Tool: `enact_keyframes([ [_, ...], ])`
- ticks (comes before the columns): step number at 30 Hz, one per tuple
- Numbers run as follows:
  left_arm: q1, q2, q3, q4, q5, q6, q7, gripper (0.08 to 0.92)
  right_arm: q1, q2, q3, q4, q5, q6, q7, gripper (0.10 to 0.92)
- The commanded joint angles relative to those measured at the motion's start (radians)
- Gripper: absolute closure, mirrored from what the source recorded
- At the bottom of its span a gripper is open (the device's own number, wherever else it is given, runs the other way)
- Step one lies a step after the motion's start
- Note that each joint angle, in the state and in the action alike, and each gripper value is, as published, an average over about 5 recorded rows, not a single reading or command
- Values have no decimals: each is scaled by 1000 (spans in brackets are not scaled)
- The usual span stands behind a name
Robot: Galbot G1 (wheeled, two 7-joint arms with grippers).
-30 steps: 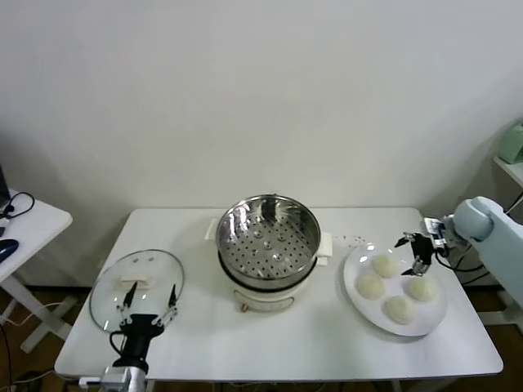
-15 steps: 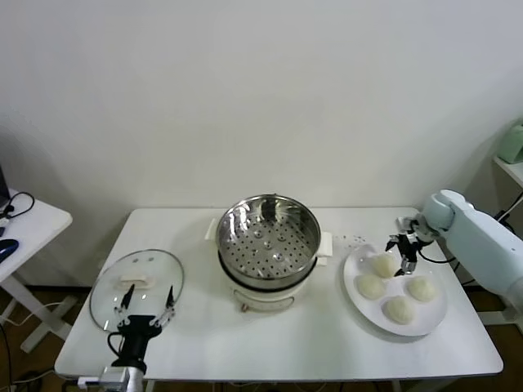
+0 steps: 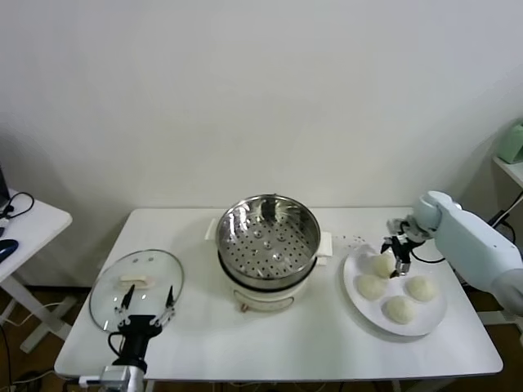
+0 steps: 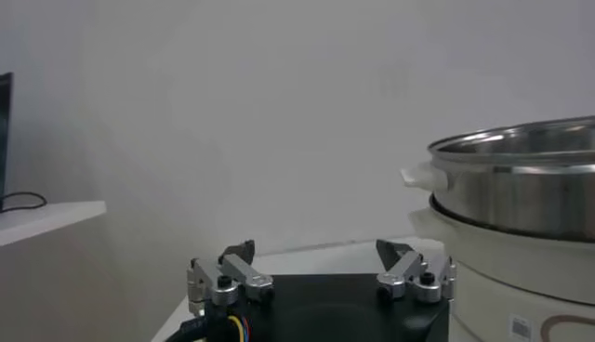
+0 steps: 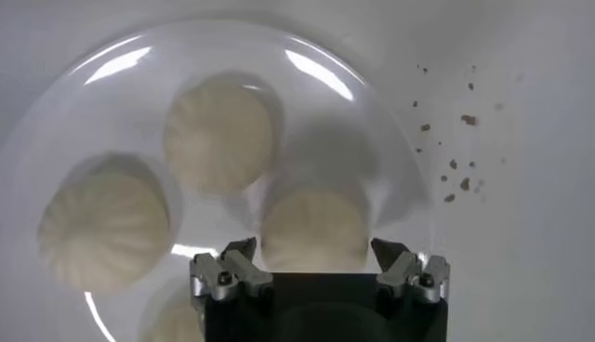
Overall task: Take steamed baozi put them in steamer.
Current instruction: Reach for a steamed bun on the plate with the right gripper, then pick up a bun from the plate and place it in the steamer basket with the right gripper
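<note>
Four cream-white baozi lie on a white plate (image 3: 356, 266) at the right: one at the far left of the plate (image 3: 383, 265), the others at its left (image 3: 370, 287), right (image 3: 419, 287) and front (image 3: 399, 309). My right gripper (image 3: 395, 250) is open just above the far-left bun; in the right wrist view that bun (image 5: 314, 228) sits between the spread fingertips of the gripper (image 5: 314, 249), untouched. The steel steamer (image 3: 268, 237) on its cream base stands at the table's middle with its perforated tray bare. My left gripper (image 3: 147, 306) is open and idle near the front left.
A glass lid (image 3: 135, 287) lies flat at the front left, just beyond the left gripper. Dark crumbs (image 3: 357, 239) are scattered between steamer and plate. A side table (image 3: 24, 224) stands at the far left. The steamer also shows in the left wrist view (image 4: 521, 186).
My right gripper has moved left from the plate's far right edge to over the far-left bun. The left arm, the buns and the lid have not moved.
</note>
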Motion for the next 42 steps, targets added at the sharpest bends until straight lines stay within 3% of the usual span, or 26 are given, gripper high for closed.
enact_keyframes([
  [1,1,-1,-1,0,0,1,-1,177,4,12,-3,-14,-3,2,0,211],
  [10,5,-4,0,-2,0,2,-8,177,-5,10,12,-12,-9,3,3,323],
  [19,9,-4,-2,-5,0,4,-10,177,2,-10,21,29,0,3,4,347],
  [32,14,-6,-2,-19,4,11,-12,177,373,-70,-264,236,142,87,-40,357],
  [42,13,-4,8,-17,13,13,-12,177,673,16,-463,494,171,155,-60,358],
])
